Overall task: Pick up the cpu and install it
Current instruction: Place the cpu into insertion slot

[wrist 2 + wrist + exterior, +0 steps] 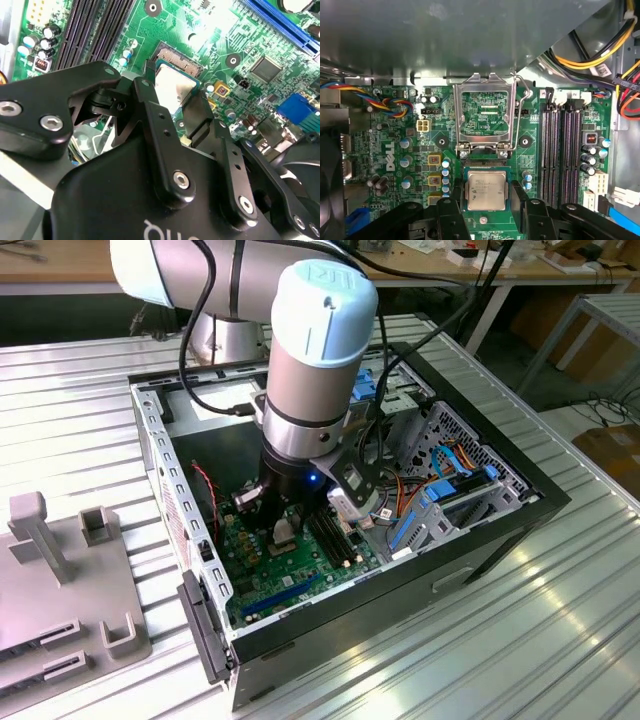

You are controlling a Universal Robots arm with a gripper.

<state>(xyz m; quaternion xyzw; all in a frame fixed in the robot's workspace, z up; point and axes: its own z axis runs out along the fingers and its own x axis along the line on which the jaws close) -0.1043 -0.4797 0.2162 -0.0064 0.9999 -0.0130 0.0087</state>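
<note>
Noted gripper (486, 196) low inside open case (330, 625), over green board (420, 150), pinched narrow on cpu (486, 189) — held level between both fingers (452, 216), just above socket (485, 164) and near the hinged-open frame (483, 84) — black slots (335, 538) at about 3 o'clock of gripper, arm (315, 370) at 12, in exterior view.

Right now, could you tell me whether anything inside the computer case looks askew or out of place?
Nothing stands out. The cpu lies level and square to the motherboard at the end effector, and the socket frame beside it is swung open, unbent, as an install needs.
</note>
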